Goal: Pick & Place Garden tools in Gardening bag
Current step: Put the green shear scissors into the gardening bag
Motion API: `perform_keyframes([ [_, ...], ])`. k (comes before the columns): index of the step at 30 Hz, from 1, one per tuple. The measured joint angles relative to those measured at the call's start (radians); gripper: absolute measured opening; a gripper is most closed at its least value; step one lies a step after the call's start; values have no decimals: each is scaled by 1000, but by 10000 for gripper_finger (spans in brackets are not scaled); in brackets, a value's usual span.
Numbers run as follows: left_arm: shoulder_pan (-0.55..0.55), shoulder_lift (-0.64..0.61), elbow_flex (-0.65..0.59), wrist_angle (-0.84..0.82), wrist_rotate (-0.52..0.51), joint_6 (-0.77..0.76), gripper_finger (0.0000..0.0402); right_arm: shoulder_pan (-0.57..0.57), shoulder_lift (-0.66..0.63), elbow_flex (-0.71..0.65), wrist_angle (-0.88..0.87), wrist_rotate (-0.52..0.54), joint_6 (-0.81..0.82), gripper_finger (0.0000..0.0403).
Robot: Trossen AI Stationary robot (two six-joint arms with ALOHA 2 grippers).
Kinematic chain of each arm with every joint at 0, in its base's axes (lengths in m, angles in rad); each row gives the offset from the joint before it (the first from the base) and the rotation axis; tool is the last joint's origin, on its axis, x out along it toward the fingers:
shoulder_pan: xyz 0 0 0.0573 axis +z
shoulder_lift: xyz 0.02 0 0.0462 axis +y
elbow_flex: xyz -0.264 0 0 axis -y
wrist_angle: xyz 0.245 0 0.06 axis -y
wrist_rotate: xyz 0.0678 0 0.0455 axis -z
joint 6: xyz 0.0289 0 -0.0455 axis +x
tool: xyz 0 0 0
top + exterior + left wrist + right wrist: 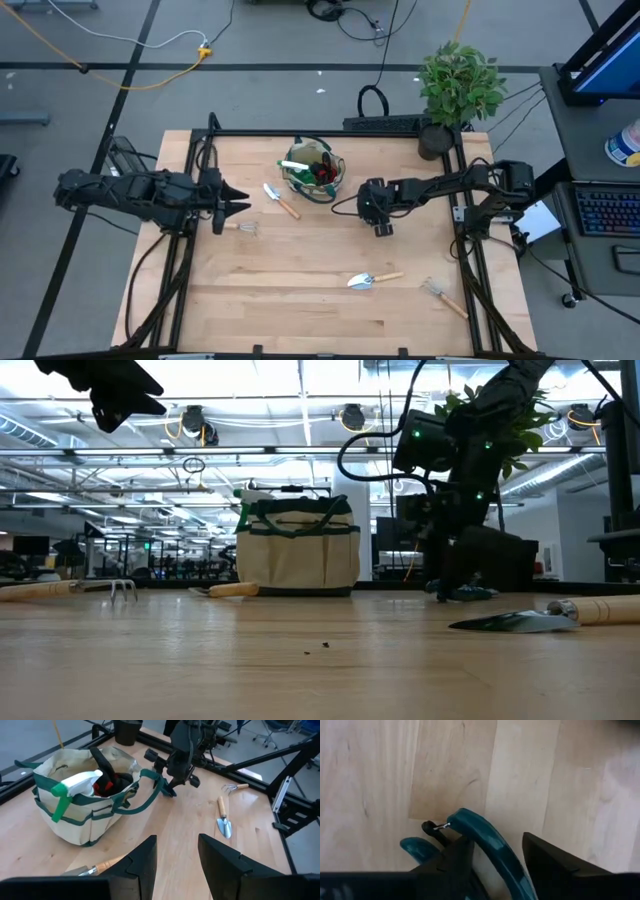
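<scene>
The round beige fabric gardening bag with dark green trim (314, 172) stands upright at the table's far middle, a red-black glove (107, 782) and green-white spray bottle (77, 785) inside. Just right of it, teal-handled pruning shears (485, 845) lie on the wood — the right gripper (382, 228) straddles one handle, jaws parted. The left gripper (240, 208) hovers, empty and half-open — above a small wooden-handled rake (246, 229).

A light wooden tabletop (300, 290) sits inside a black metal frame (330, 133). Just inside its far right corner stands a potted green plant (458, 85) in a dark pot. Black cables (372, 98) loop on the grey floor (260, 30) behind the tabletop, and a yellow cord (110, 72) runs across the floor at the far left. To the right, a side desk holds a keyboard (607, 212) with lit keys. In the low view, ceiling lights (300, 380) and pipes fill the room beyond.
</scene>
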Motion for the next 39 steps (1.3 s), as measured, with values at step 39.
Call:
perform_keyframes([
  [39, 0, 121, 0, 2, 0, 0, 150, -94, -393, -3, 592, -487, 732, 45],
])
